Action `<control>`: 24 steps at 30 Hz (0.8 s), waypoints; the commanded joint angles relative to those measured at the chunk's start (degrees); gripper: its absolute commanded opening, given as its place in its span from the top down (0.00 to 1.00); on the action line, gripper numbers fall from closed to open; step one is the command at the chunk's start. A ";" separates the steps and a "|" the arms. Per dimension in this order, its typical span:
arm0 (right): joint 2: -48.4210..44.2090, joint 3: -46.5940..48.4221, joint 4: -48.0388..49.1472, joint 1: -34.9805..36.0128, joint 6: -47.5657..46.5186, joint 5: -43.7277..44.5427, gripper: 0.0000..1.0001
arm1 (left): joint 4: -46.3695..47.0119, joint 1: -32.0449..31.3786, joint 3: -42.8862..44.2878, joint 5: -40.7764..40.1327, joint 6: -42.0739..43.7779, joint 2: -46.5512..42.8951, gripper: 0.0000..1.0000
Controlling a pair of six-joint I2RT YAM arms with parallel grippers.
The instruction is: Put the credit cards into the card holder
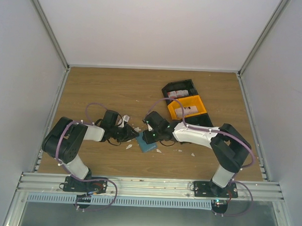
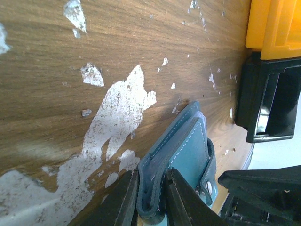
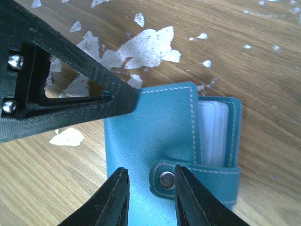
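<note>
Risk: card holder [image 2: 183, 150] may twist out of the thin edge pinch if its snapped strap [image 3: 197, 176] gets tugged. Left fingers [image 2: 123, 200] clamped on the holder's edge, mid-surface between the arms. Right fingers [image 3: 113, 197] apart, straddling the snap, holding nothing. Credit cards [image 1: 184, 111] sit in orange bin [image 1: 203, 103], far right.

Wooden table [image 1: 117, 92] (flaked white) carries card holder [image 1: 146, 142], black bin [image 1: 167, 88] and orange bin [image 1: 197, 99].

Tight at middle of surface [image 1: 92, 86]: left pincer [image 2: 151, 193] clamped on edge of card holder [image 3: 155, 136], right pincer [image 3: 148, 188] spread over snap strap [image 3: 197, 176], barring approach from either side. Hemmed far right by orange bin [image 1: 201, 103] and black bin [image 1: 177, 83]. Free room over bare wood far left.
</note>
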 commanded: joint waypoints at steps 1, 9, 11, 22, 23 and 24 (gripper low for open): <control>-2.66 0.80 -4.93 -0.57 -0.12 1.13 0.72 | -1.71 -0.01 -0.16 -2.28 1.52 0.42 0.79; -2.03 0.52 -3.63 -0.44 -0.53 0.00 0.70 | -1.62 -0.24 -0.30 -2.30 1.61 0.99 0.79; -0.86 2.11 -5.01 0.10 -1.32 2.21 0.69 | -1.69 -0.26 -0.35 -2.48 1.61 1.01 0.79; 6.17 8.84 -14.53 5.56 -1.61 15.51 0.69 | -1.79 -0.33 -0.16 -2.56 1.54 1.18 0.78; 6.58 9.17 -14.96 5.80 -1.52 15.97 0.69 | -1.79 -0.35 -0.16 -2.63 1.56 1.23 0.78; 6.86 9.39 -15.31 5.92 -1.43 16.28 0.71 | -1.79 -0.33 -0.16 -2.57 1.62 1.35 0.78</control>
